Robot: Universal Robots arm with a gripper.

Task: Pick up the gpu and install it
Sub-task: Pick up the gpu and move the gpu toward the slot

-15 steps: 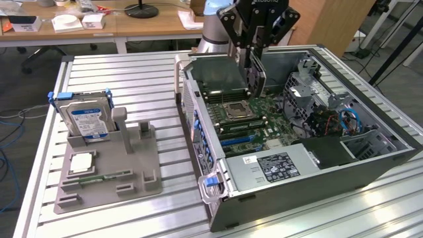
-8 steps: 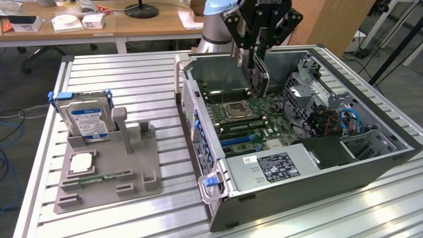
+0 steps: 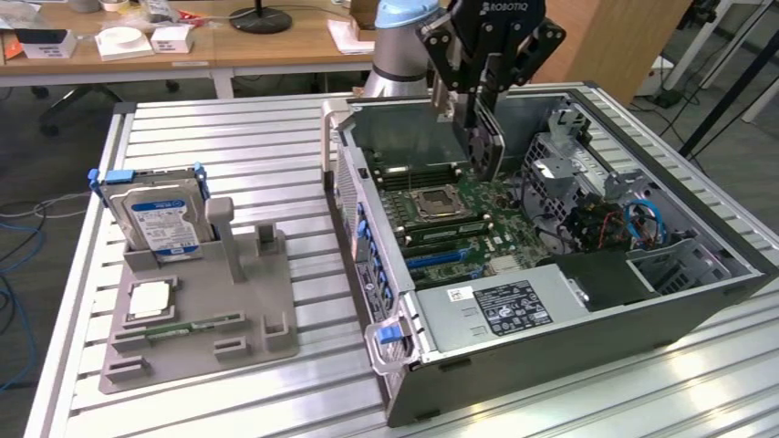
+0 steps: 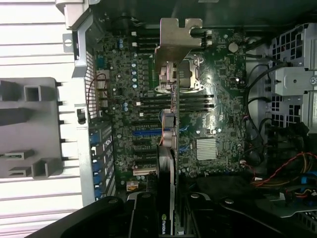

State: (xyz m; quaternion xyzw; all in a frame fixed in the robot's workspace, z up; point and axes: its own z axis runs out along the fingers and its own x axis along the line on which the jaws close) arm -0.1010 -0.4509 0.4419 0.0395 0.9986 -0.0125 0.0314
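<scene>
Slatted metal desk [image 3: 244, 137] carries an open computer case [image 3: 512, 365] lying on its side, with wooden office tables [image 3: 244, 50] behind it at 12 o'clock in the exterior view. At 9 o'clock from the case stands a grey fixture [image 3: 195, 338] holding a blue-labelled hard drive [image 3: 164, 219] upright at its far end, a loose processor chip [image 3: 149, 298] lying flat nearer the camera, and a narrow RAM stick [image 3: 182, 327] just beside the chip at 5 o'clock. Inside the case the motherboard [image 3: 462, 219] lies exposed, its CPU socket [image 3: 435, 203] near the middle. The claw [image 3: 484, 91] hangs over the far end of the case, at 12 o'clock from the socket, clamped on the gpu [image 3: 487, 137], which hangs on edge with its long side pointing down into the case. In the wrist view the claw [image 4: 168, 218] pinches the card from both faces, 1 finger [image 4: 143, 213] on each side, and the gpu [image 4: 167, 168] runs away from the camera edge-on, its silver bracket [image 4: 178, 39] at the far end over the board. A blue expansion slot [image 4: 148, 132] and a small finned heatsink [image 4: 206, 148] lie on the board on either side of the card. Whether the bracket end touches anything below I cannot tell
</scene>
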